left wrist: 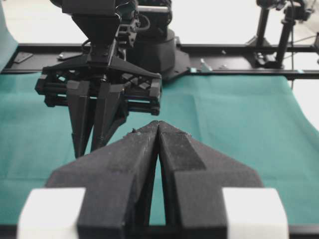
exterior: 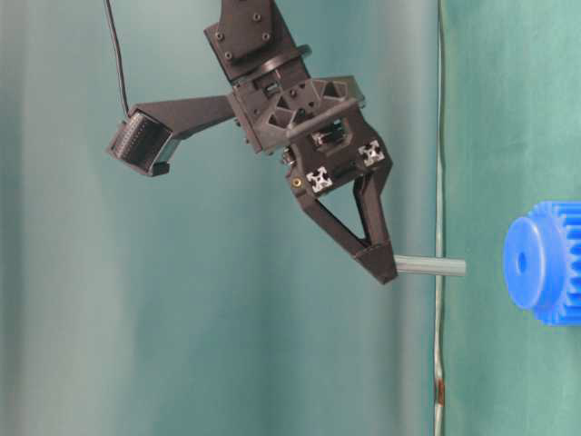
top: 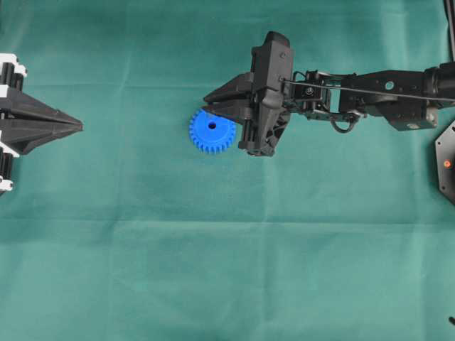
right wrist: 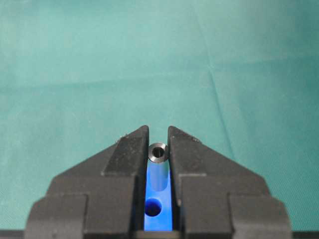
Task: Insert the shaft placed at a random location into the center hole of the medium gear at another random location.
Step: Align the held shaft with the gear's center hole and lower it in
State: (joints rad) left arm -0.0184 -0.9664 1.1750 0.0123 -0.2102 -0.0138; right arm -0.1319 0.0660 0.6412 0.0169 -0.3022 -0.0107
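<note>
Right gripper [exterior: 381,263] pinching the shaft [exterior: 430,266] at one end, pin pointing toward the medium gear [top: 212,131] lying flat on the green desk [top: 213,270] and stopping short of the center hole [top: 212,126], apparently just off its line, though poorly judged from these angles. Left gripper [top: 79,127] pressed together on nothing, parked at the far left, well apart from the gear. Likely trouble from here: pin tip landing on the raised hub beside the hole and shoving the loose gear aside, or tilting in so slim a pinch and jamming at the hole's edge.
</note>
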